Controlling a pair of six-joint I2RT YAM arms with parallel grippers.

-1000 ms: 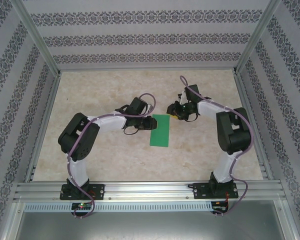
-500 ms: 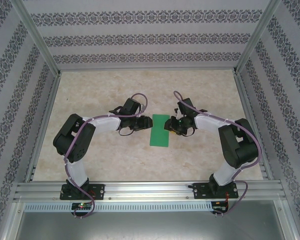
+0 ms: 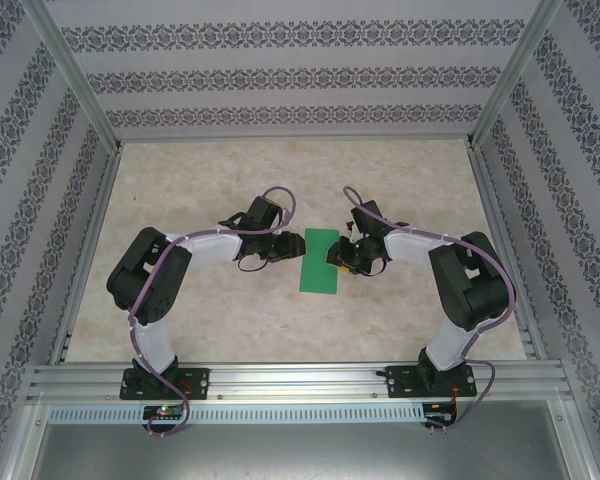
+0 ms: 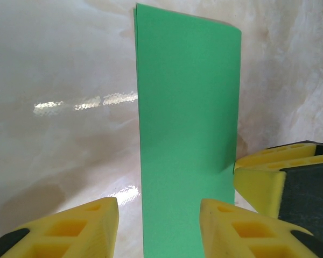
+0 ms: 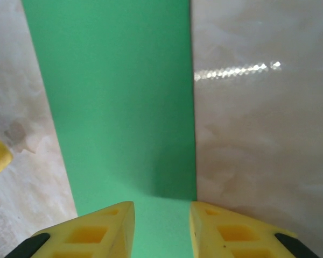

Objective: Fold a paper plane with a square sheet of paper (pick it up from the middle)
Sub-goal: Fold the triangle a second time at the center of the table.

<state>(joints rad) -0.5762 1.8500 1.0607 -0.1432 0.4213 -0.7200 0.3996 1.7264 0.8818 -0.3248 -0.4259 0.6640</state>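
Between the two grippers, near the middle of the table point(image 3: 200, 310), the square sheet of paper point(image 3: 320, 260) is lying flat on the glossy marbled surface. It is showing as a narrow green strip, and at its far corner in the left wrist view two layers are peeking out slightly offset, so it is probably sitting doubled over. The left gripper point(image 3: 292, 248) is hovering just beside one long edge with its yellow fingers point(image 4: 86, 223) standing partly apart, and the strip is running between them in that view without being pinched. The right gripper point(image 3: 334, 258) is meeting the opposite long edge, its fingers point(image 5: 97, 228) also standing partly apart with green showing in the gap, and it is clamping nothing that I can make out. The paper is likely behaving as light, thin and limp, skating easily on so shiny a top and creasing wherever it is squeezed. One finger is probably needing to slip under a free long edge near its middle while the other gripper is pinning the sheet against sliding.
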